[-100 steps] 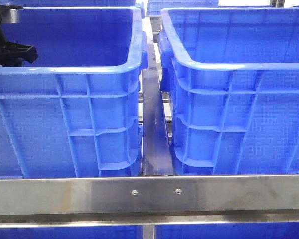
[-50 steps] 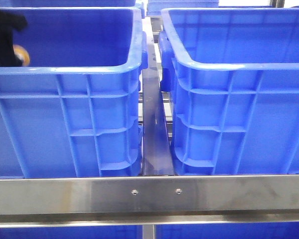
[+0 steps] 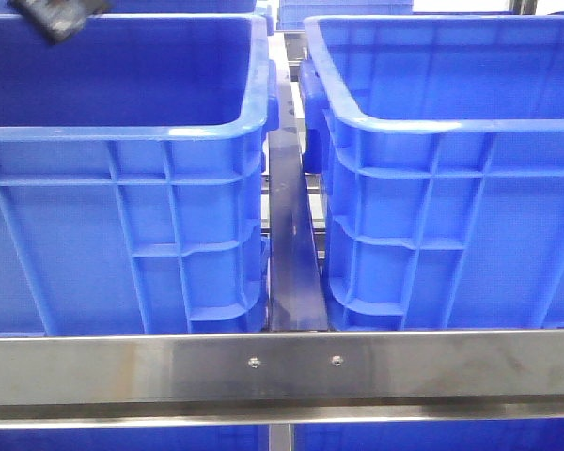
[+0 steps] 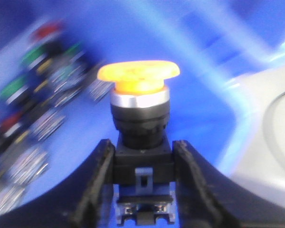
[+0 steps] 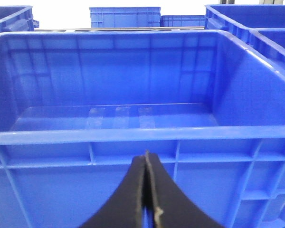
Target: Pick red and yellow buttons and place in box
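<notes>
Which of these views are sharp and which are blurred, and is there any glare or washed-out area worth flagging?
Front view: sharp, with a soft sheen along the steel rail. Left wrist view: the yellow button in the left gripper is fairly crisp, but the crate floor and the pile of buttons behind are streaked by motion blur. Right wrist view: sharp on the blue crate; the background above it is blown out white.

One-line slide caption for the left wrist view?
Left tool grips a yellow button by its black base above a blurred pile of buttons.
</notes>
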You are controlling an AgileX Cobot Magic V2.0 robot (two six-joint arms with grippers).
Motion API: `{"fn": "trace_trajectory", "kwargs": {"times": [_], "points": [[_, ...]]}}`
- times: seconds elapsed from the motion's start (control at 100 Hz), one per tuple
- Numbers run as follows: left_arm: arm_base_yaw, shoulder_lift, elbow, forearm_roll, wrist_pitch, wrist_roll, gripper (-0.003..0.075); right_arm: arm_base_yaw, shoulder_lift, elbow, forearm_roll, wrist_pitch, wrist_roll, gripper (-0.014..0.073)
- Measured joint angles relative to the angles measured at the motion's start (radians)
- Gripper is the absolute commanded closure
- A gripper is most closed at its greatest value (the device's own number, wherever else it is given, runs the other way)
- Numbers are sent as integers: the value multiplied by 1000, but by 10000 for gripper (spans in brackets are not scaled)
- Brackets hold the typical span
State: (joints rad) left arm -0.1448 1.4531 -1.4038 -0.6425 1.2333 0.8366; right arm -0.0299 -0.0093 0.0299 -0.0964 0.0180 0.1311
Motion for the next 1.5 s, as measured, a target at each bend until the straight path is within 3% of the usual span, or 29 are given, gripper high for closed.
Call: {"fn": "trace_trajectory", "kwargs": {"times": [0.18,0.58,0.8,0.94,1.06,1.15,1.3,1.37,1.5], "points": [[-51,0,0,-59,2,21,615,0,0,0,0,0,0,659],[-325,0,0,-74,2,23,615,0,0,0,0,-2,0,659],[-426,0,0,-74,4,23,615,0,0,-5,12,-45,14,659],[-461,0,0,-76,6,23,615,0,22,-79,78,25,105,659],[-470,0,0,-76,6,23,615,0,60,-196,113,198,139,650],[-470,0,0,-76,6,23,615,0,114,-301,128,339,139,547],[-470,0,0,-76,6,23,615,13,211,-448,202,489,137,129],[-470,0,0,-76,6,23,615,36,253,-495,255,506,137,-11],[-470,0,0,-76,6,23,615,86,344,-563,355,547,135,-63]]}}
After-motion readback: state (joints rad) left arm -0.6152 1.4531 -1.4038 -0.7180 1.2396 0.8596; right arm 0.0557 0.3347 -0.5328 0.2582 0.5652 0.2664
